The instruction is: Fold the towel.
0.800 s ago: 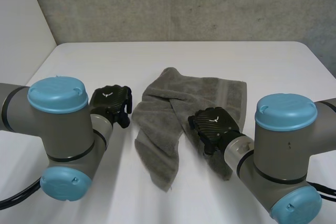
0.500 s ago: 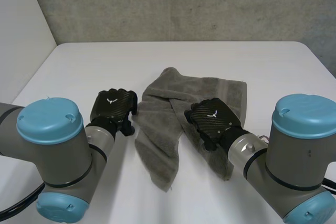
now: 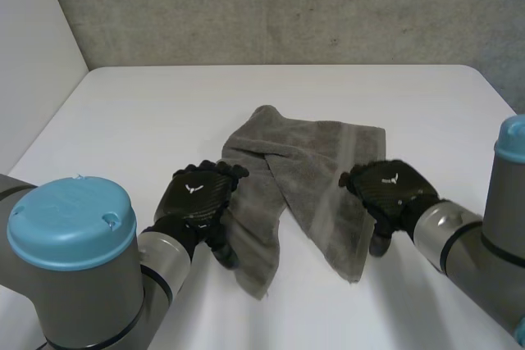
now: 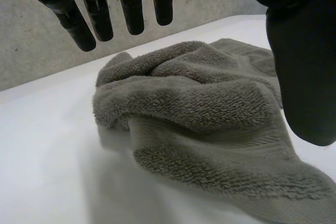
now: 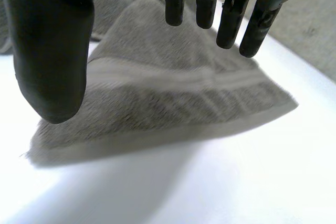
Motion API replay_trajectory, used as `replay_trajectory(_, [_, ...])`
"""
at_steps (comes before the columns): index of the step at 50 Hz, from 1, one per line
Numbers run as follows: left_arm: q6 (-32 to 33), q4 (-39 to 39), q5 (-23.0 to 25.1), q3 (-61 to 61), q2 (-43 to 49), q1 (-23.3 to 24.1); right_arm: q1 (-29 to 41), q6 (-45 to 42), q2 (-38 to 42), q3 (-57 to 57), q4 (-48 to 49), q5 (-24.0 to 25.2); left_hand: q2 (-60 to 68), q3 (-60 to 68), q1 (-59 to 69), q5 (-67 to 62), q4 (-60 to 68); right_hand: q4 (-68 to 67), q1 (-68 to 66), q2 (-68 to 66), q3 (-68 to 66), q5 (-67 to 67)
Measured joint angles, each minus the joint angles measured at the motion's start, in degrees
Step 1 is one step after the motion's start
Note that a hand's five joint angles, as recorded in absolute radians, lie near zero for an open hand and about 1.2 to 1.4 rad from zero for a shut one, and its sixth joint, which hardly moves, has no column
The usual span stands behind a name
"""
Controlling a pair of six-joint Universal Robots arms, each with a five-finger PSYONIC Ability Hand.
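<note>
Left hand [image 3: 199,198] and right hand [image 3: 385,190] are held open at the near end of the towel [image 3: 316,165], and nothing is gripped.
The left hand is poised at the towel's near left edge, by the strip that trails toward the robot; its fingers [image 4: 131,9] are held straight and its thumb [image 4: 302,61] is set wide, with no cloth caught between. The right hand is placed at the towel's near right corner, fingers [image 5: 231,22] straight, thumb [image 5: 50,51] spread. Contact with the cloth cannot be told for either hand. The grey towel is laid rumpled on the white table [image 3: 148,112], partly lapped over itself, its far edge bunched to a peak. Beyond the towel, a concrete wall [image 3: 287,6] is seen.
</note>
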State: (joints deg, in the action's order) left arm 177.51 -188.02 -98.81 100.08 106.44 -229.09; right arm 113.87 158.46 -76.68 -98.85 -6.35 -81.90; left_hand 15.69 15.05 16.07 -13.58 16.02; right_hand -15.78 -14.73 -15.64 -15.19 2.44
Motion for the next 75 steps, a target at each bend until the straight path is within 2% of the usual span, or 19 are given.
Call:
replay_trajectory(7, [-0.83, -0.43, 0.16, -0.25, 1.77, 0.11, 0.02, 0.21, 0.19, -5.00, 5.63, 0.31, 0.00, -0.03, -0.03, 0.00, 0.00, 0.00, 0.41, 0.00, 0.12, -0.09])
replay_trajectory(15, [-0.37, -1.31, -0.02, -2.98, 6.24, -0.65, 0.46, 0.25, 1.01, -5.04, 10.92, 0.33, 0.00, -0.03, -0.03, -0.01, 0.00, 0.00, 0.41, 0.00, 0.13, -0.08])
replay_trajectory(32, [-0.01, -1.58, 0.07, -11.19, 14.79, -1.86, 1.24, 0.31, 13.94, 5.27, 12.97, 0.00, 2.96, 3.59, 2.18, -5.27, 2.03, 0.00, 0.37, 0.00, 0.12, 0.58])
replay_trajectory(44, [0.12, -1.22, -0.05, -14.49, 18.89, -1.67, 2.21, 4.08, 16.11, 5.82, 12.38, 0.25, 15.94, 16.71, 15.78, -18.32, 15.64, -2.05, -3.43, -1.86, -2.82, 6.69])
replay_trajectory(53, [0.13, -1.20, -0.22, -15.84, 20.48, -1.71, 2.21, 5.31, 16.50, 5.56, 11.07, 0.60, 25.68, 26.40, 25.32, -27.48, 25.46, -12.35, -12.74, -12.10, -12.81, 16.18])
replay_trajectory(62, [0.12, -1.07, -0.47, -17.43, 21.94, -1.73, 2.15, 5.12, 18.29, 5.80, 11.05, 0.79, 39.48, 40.08, 38.67, -40.99, 38.83, -26.41, -27.58, -26.73, -27.08, 29.49])
replay_trajectory(75, [0.12, -0.95, -0.58, -17.75, 20.88, -1.94, 2.21, 4.91, 18.73, 6.31, 11.22, 0.78, 48.35, 49.27, 47.45, -50.12, 48.02, -28.36, -29.49, -28.46, -28.86, 30.88])
